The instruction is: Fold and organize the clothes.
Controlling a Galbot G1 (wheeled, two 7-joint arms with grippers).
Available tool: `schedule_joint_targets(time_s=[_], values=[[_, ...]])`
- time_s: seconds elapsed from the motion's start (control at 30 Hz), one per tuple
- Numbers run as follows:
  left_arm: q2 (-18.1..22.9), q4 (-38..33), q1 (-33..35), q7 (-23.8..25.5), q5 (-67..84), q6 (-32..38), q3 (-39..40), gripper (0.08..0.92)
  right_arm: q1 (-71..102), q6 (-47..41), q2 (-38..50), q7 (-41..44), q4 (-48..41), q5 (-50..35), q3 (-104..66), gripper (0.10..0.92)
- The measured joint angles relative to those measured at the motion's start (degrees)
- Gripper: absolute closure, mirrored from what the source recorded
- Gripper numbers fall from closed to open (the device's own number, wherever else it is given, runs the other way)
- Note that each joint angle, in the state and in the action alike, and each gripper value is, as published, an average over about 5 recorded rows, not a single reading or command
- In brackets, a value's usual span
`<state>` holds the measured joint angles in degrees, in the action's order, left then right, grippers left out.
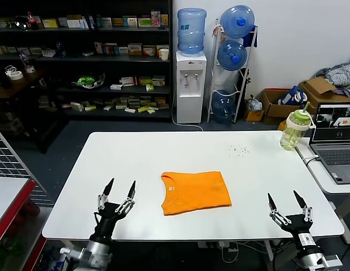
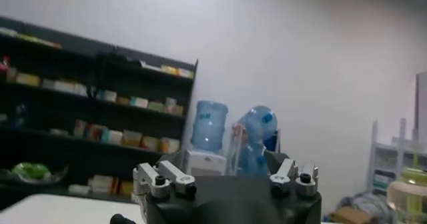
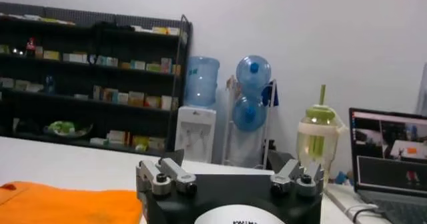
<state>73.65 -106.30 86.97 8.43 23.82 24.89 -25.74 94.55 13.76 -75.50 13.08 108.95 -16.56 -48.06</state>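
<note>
Orange T-shirt folded, long axis across table; lies between both grippers; left gripper nearer, right gripper farther; both fingers spread, empty.

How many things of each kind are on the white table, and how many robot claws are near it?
Orange T-shirt, folded: 1
Green-lidded drink bottle, at the table's far right corner: 1
Robot claws, both open at the near edge: 2, the left claw and the right claw
Total: 4
</note>
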Motion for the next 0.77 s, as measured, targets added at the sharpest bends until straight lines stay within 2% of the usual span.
schedule_joint_targets(time_s=[0.33,0.77], values=[[3.3,-1.2,5.7,4.3,-2.7,5.3,-5.2,0.177,0.1,5.7,-5.4,2.4,-0.4,3.6,-1.1,0.203],[5.4,-1.9,8.4,5.8,-4.2,7.5,-7.2,0.177,0.2,7.9,-8.6,3.2,-0.2,5.4,-1.8,0.203]])
